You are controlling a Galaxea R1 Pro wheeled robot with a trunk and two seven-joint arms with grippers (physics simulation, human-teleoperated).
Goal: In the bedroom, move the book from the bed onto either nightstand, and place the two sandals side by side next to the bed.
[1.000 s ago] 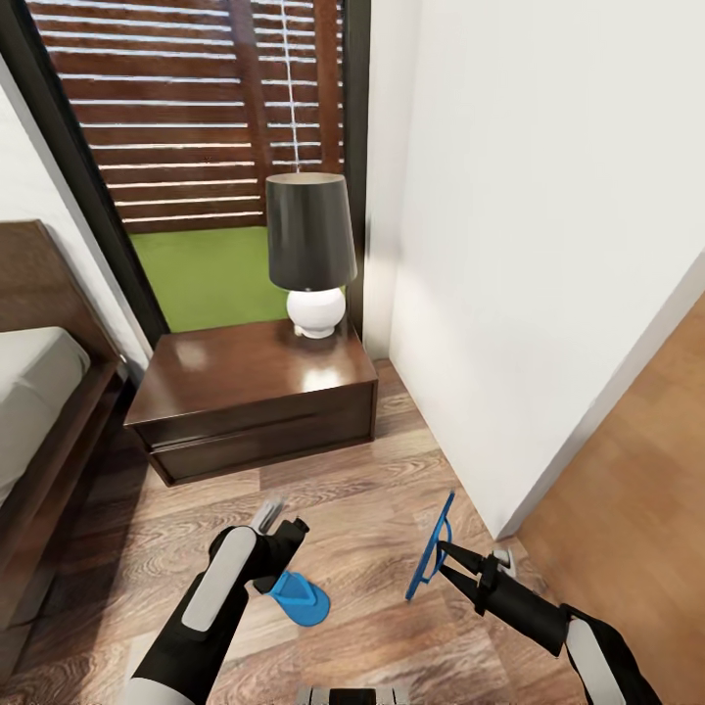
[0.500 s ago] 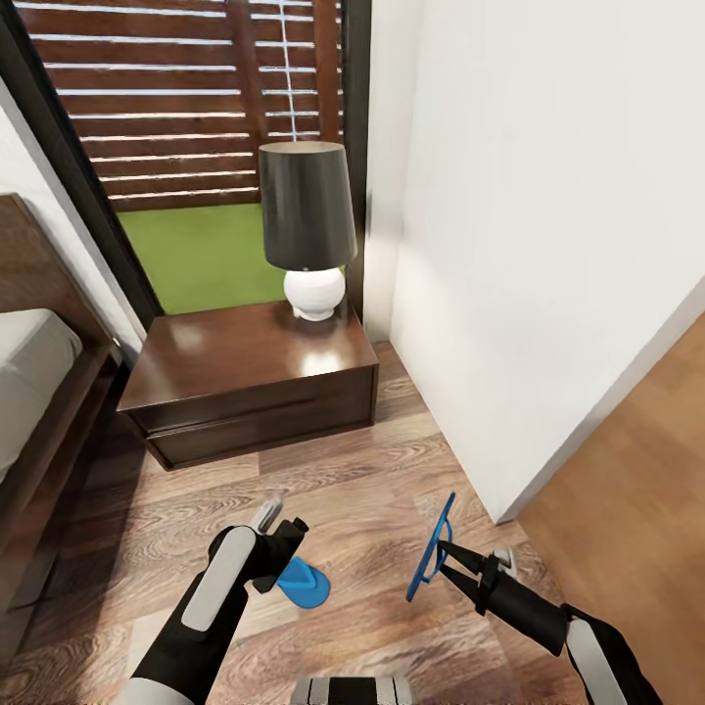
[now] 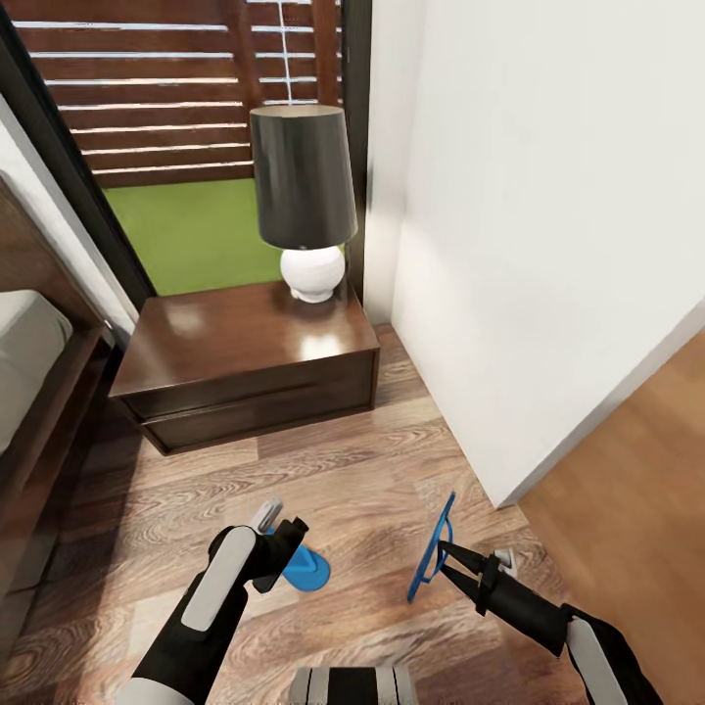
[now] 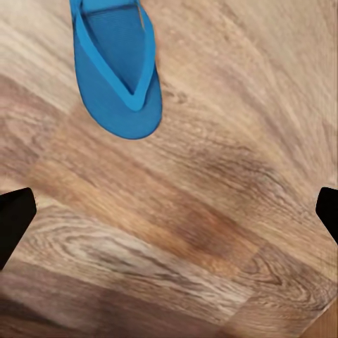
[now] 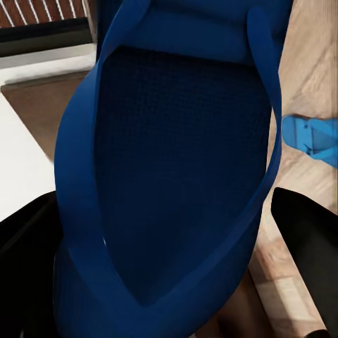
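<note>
The right hand (image 3: 443,556) sits at about 5 o'clock in the head view, its dark fingers pinched on a blue sandal (image 3: 430,548) that it carries on edge, sole nearly upright, clear of the wood floor (image 3: 372,470). In the right wrist view that sandal (image 5: 176,162) is close to the lens, with the fingers black on either side. The left hand (image 3: 279,543) is at about 7 o'clock, spread wide and holding nothing; in the left wrist view its two black fingertips (image 4: 14,218) stand far apart above bare planks. The other sandal (image 3: 305,570) lies flat on the floor just beside that hand, strap up (image 4: 116,67), and well apart from the carried one. At 11 o'clock stands the dark nightstand (image 3: 245,367), a lamp (image 3: 304,201) with a dark shade and a white round base at its back corner. The edge of the bed (image 3: 24,343) shows at 9 o'clock, left of the nightstand. A white wall (image 3: 548,215) fills 1 to 3 o'clock.
</note>
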